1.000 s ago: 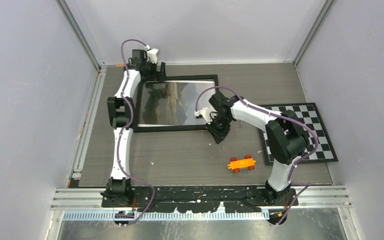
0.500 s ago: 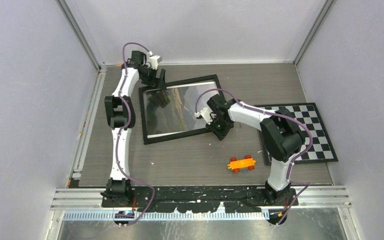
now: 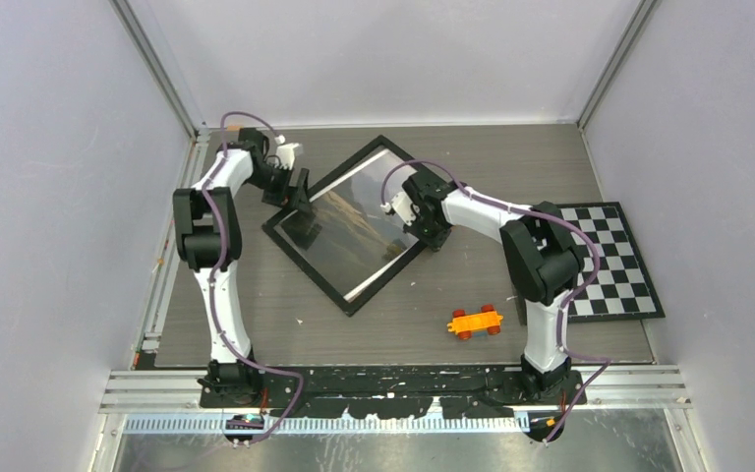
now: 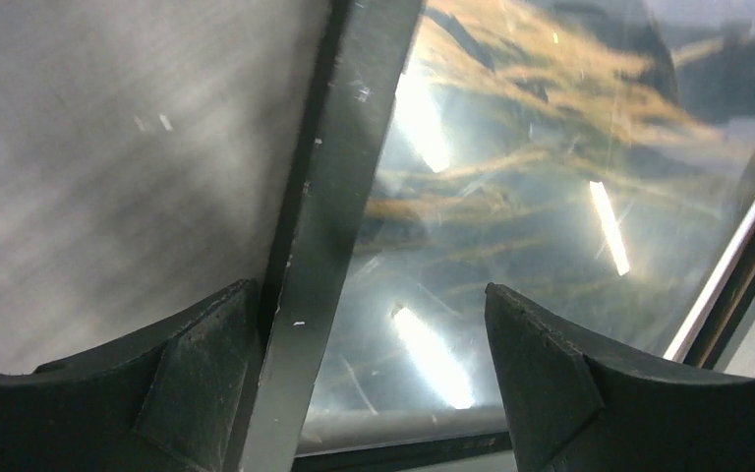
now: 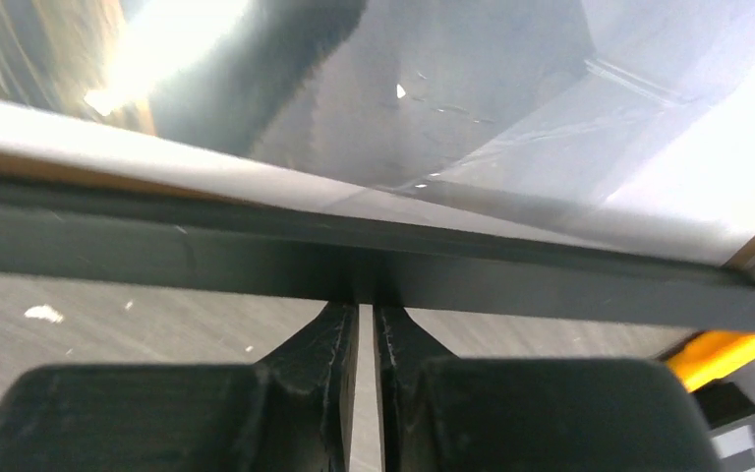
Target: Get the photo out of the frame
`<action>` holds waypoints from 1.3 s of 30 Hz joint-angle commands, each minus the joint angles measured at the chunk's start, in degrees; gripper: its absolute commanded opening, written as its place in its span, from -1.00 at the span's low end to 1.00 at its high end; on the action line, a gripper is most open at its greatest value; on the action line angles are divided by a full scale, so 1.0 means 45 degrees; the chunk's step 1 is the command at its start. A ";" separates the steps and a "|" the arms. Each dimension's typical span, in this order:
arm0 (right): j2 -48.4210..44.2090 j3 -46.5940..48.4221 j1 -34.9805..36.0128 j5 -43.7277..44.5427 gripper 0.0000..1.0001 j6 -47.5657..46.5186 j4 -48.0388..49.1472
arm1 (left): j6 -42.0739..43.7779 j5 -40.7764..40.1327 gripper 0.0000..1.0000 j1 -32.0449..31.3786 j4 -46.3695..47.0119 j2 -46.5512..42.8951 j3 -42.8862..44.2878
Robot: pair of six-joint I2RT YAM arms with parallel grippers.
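The black frame (image 3: 308, 271) lies flat on the table, turned like a diamond, with the photo (image 3: 349, 221) of brown hills under its shiny glass. My left gripper (image 3: 300, 192) is open at the frame's upper left side. In the left wrist view it (image 4: 369, 290) straddles the black rail (image 4: 344, 147), the left finger beside the rail, the right finger over the photo (image 4: 531, 147). My right gripper (image 3: 431, 239) is at the frame's right corner. In its wrist view the gripper (image 5: 366, 310) is shut with nothing between the fingers, its tips against the rail's outer edge (image 5: 206, 261).
An orange toy car (image 3: 475, 322) sits on the table near the front, right of the frame. A black-and-white checkerboard mat (image 3: 614, 265) lies at the right. Grey walls close in the table at the left, back and right.
The frame has swung counter-clockwise from square to a diamond. My right gripper moved away from me with the frame's near right corner. The left gripper moved clearly nearer, narrowing a little.
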 commanded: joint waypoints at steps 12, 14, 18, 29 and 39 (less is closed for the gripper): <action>0.2275 0.2837 0.0044 0.0267 -0.50 0.0283 0.1532 | 0.0852 -0.0179 0.74 0.0361 0.0052 -0.3276 -0.5154; 0.1912 0.2767 -0.0087 0.0216 -0.31 0.0816 0.1271 | 0.0611 -0.0206 0.75 0.0599 0.0244 -0.3249 -0.4777; 0.1053 0.2691 -0.0532 -0.0251 -0.15 0.2053 0.0590 | -0.0177 -0.0146 0.76 0.1172 0.0804 -0.2548 -0.3256; 0.0298 0.2811 -0.3068 -0.4063 0.38 0.6647 -0.0693 | -0.1161 0.0108 0.86 0.0929 0.0903 0.0727 0.1593; 0.1615 0.3889 -0.3947 -0.5770 0.75 0.8459 -0.0370 | -0.0987 0.0370 0.75 -0.0403 0.0546 0.1402 0.1986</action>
